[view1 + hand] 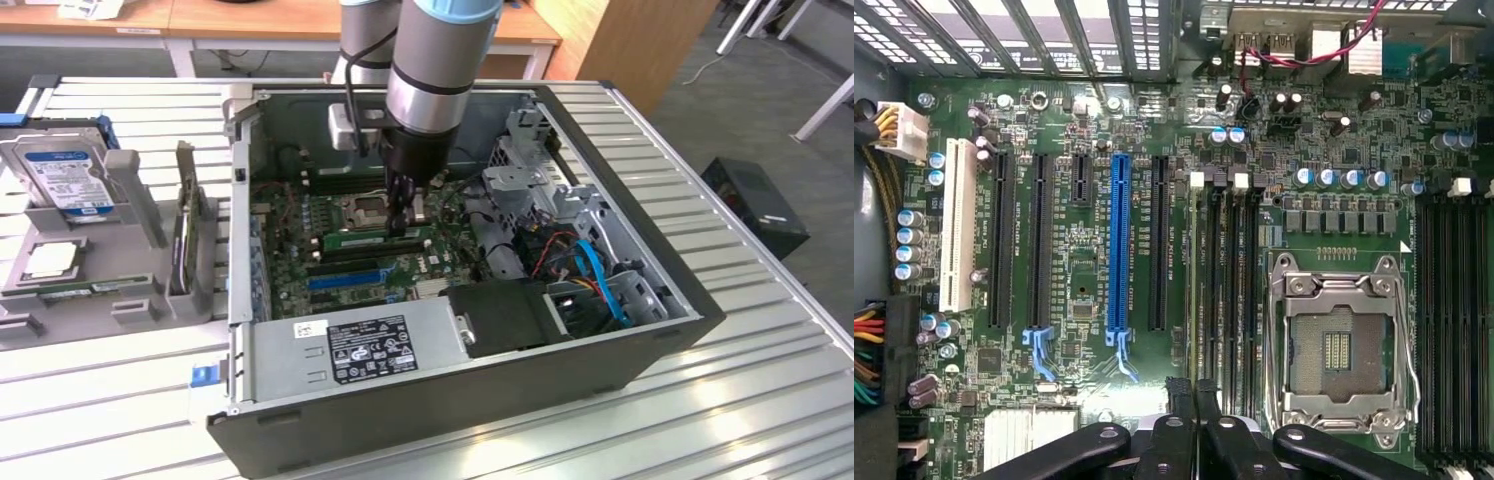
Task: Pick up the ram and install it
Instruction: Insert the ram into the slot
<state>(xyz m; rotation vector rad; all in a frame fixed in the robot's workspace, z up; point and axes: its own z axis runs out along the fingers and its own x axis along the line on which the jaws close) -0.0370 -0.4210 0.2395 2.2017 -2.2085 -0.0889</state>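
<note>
The ram [360, 240] is a thin green stick standing on edge along the memory slots [1229, 290] of the motherboard, just in front of the CPU socket [367, 208]. My gripper [398, 222] reaches straight down into the open computer case [641, 345]. It is shut on the ram's top edge nearer one end of its length. In the wrist view the two black fingertips [1179, 400] are pressed together, and my gripper [1192, 395] is over the slot nearest the expansion slots. How deep the ram sits in the slot cannot be told.
A grey holder [80, 285] at the exterior view's left carries a silver hard drive [60, 175] and an upright green expansion card [187, 215]. The power supply [367, 345] closes the case's near side. A drive cage and blue cables [594, 270] crowd the exterior view's right. A blue slot [1119, 250] lies beside the memory slots.
</note>
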